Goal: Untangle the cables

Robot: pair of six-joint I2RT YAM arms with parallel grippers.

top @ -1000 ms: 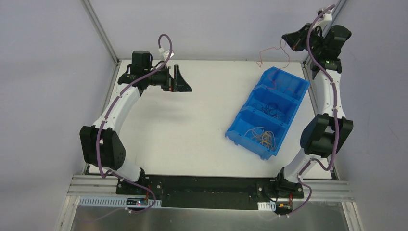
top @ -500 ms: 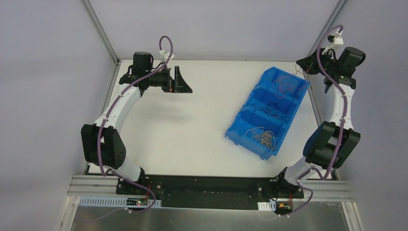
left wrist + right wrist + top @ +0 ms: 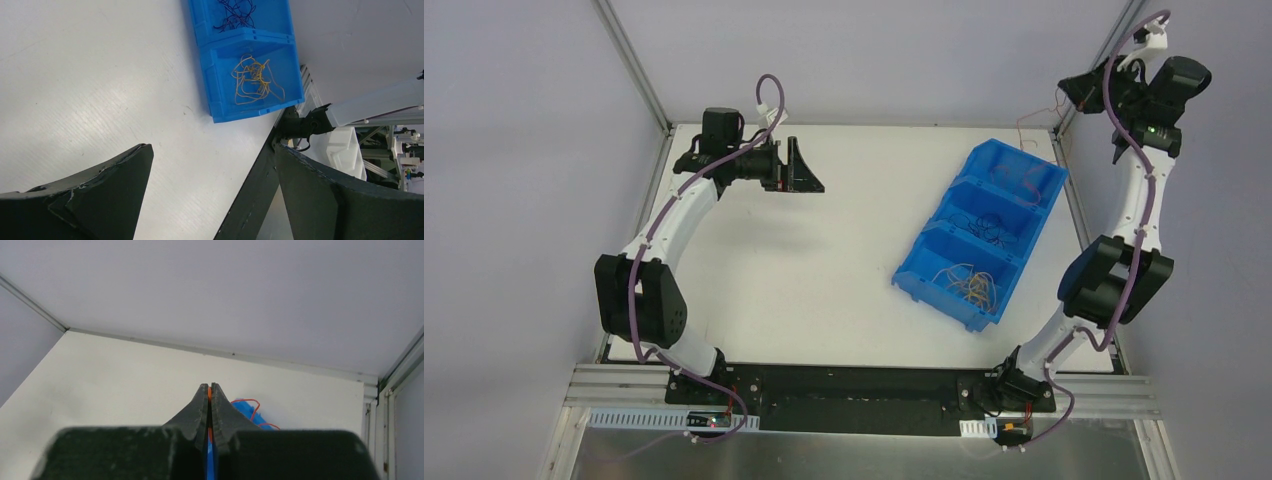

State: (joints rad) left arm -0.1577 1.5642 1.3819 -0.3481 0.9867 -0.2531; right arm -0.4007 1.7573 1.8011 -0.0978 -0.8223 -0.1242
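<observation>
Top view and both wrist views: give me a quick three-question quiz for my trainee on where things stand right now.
1. True or false: the left gripper has its jaws shut.
2. Which compartment of the bin holds the yellow wires? A nearest the arm bases, B middle, C farthest.
3. Fill in: the right gripper has its jaws shut on an ___ wire.

Key: 1 false, they stand wide open; 2 A; 3 orange.
</observation>
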